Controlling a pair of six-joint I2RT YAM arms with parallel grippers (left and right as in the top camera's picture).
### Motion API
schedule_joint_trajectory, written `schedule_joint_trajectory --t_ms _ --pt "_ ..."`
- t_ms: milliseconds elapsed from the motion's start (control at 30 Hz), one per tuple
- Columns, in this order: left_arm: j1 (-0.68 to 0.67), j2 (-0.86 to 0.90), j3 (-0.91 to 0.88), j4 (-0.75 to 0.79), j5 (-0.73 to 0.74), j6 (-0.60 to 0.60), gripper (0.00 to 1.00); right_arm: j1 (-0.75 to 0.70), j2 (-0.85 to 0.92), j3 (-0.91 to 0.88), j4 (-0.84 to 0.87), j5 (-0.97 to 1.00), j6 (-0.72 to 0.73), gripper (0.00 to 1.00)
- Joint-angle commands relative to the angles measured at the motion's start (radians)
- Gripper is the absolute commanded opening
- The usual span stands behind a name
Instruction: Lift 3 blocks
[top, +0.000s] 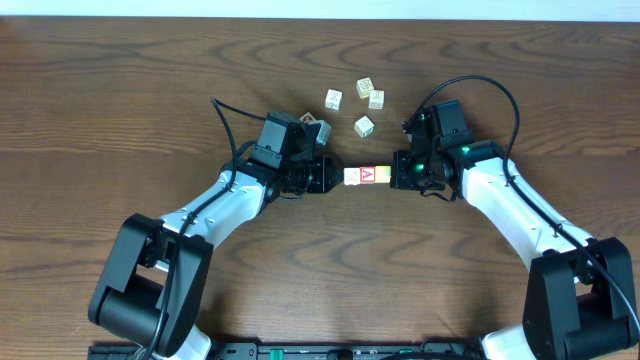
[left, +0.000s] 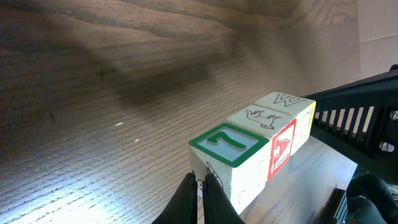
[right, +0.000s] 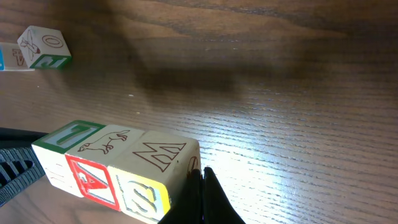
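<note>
Arms angled inward; left gripper (top: 330, 178), right gripper (top: 397, 172) both closed, tips pressing ends of block row (top: 366, 175); long axis left-right.

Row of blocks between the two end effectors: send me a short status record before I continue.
row: three blocks end to end, touching
left end effector: shut, tips against the green-topped block
right end effector: shut, tips against the opposite end
grip: squeezed from both ends
loose blocks: farther back, apart from the row
</note>
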Motion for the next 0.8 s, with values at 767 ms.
schedule_joint_trajectory --t_ms 767 --pt "-0.019 -0.075 0.02 0.002 0.051 -0.002 0.07 0.014 -0.039 0.029 0.0 -0.156 -0.005 0.01"
